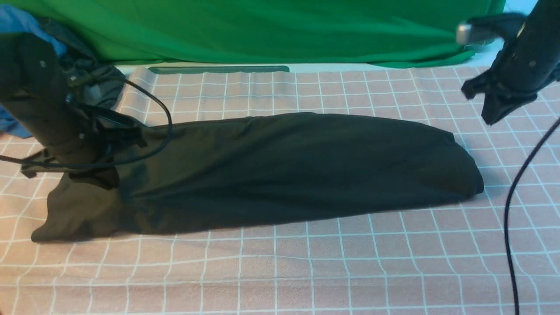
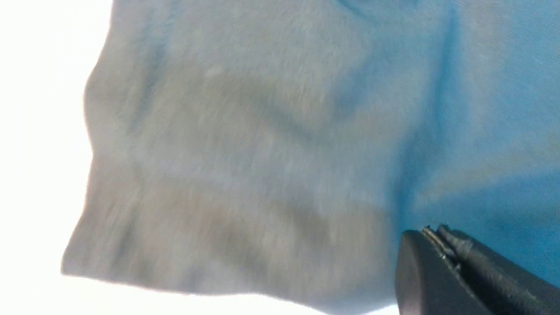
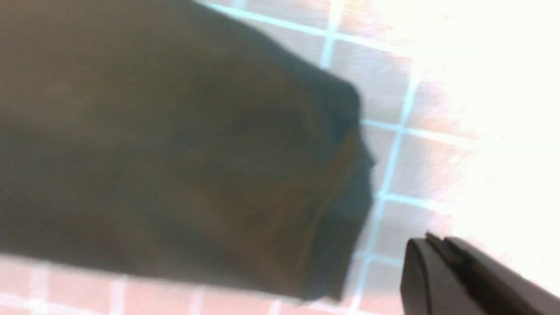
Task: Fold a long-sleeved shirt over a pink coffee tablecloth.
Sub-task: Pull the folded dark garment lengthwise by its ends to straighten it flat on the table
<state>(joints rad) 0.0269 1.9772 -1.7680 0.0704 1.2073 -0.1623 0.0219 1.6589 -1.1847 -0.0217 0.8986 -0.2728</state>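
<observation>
The long-sleeved shirt [image 1: 284,166] lies folded into a long black band across the pink coffee tablecloth [image 1: 306,262], running from left to right. My left gripper [image 1: 94,177] is down at the band's left end, shut on the cloth, which rises to it in a small peak. In the left wrist view the shut left gripper [image 2: 431,232] sits close against the shirt [image 2: 245,153]. My right gripper [image 1: 492,116] hangs above the tablecloth, past the shirt's right end and clear of it. In the right wrist view the right gripper [image 3: 431,238] has its jaws together with nothing in them, and the shirt's end [image 3: 175,153] lies beside it.
A bright green cloth [image 1: 262,30] hangs along the back. A blue garment [image 1: 17,22] and a dark grey one [image 1: 100,83] are piled at the far left, behind my left arm. A black cable [image 1: 514,197] hangs down at the right.
</observation>
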